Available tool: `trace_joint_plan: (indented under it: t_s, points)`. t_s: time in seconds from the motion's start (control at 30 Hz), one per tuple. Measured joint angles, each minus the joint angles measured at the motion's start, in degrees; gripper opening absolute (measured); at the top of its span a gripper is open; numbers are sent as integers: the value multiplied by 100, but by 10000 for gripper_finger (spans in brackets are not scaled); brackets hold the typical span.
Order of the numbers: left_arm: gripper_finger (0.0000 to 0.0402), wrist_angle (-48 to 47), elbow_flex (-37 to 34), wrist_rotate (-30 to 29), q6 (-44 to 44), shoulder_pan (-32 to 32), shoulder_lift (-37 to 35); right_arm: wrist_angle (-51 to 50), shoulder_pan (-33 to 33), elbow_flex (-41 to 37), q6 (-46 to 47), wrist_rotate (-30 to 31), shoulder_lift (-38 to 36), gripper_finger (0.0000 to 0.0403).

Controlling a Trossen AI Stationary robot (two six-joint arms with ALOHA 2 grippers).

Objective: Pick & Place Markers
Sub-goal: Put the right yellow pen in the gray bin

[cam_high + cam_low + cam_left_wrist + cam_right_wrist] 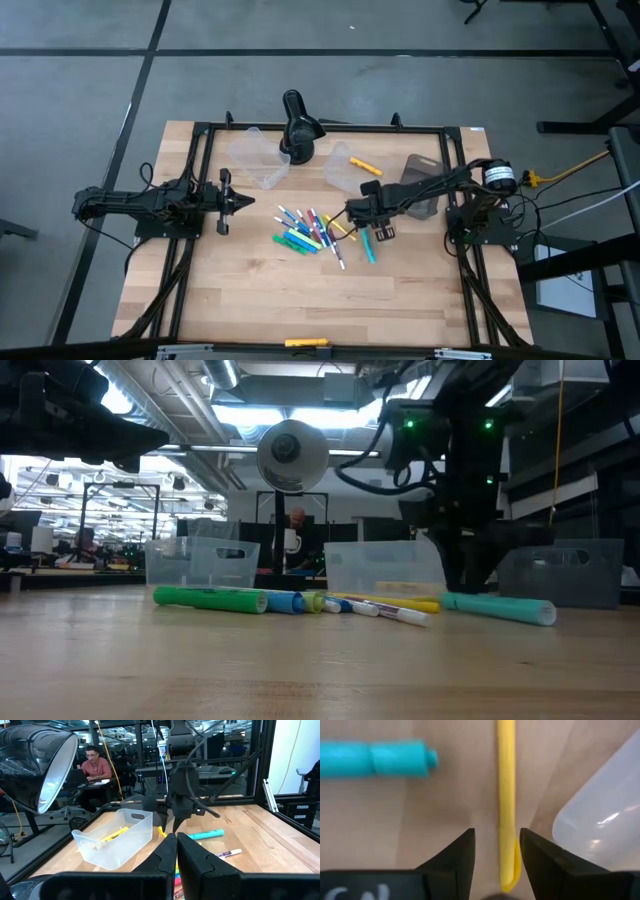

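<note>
Several markers (308,230) in mixed colours lie loose in a heap on the wooden table, seen low down as green (210,598), blue, yellow and cyan (500,607) pens. My right gripper (497,855) points down over the heap's right side (354,214). It is open, with one finger on either side of a yellow marker (506,795) that lies flat on the wood. A cyan marker (375,759) lies beside it. My left gripper (176,855) waits shut at the table's left (226,200), pointing level toward the heap.
Two clear tubs stand at the back: one (260,158) at left, one (350,168) holding an orange-yellow marker (116,834). A grey tub (425,185) stands beside the right arm. A black lamp (300,125) stands between the tubs. A tub corner (600,820) lies close to my right gripper.
</note>
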Motion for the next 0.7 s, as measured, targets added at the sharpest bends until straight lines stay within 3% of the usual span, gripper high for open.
trace_joint_plan:
  t_s: [0.27,0.53,0.7]
  points:
    - [12,-1,1,0,0,0,2,269,-268,-223,-318,-24,-11,152]
    - [10,0,0,-1,0,0,-1,497,-384,-439,-346,-509,-26,150]
    - [9,0,1,0,0,0,-1,490,-387,-445,-340,-687,-17,118]
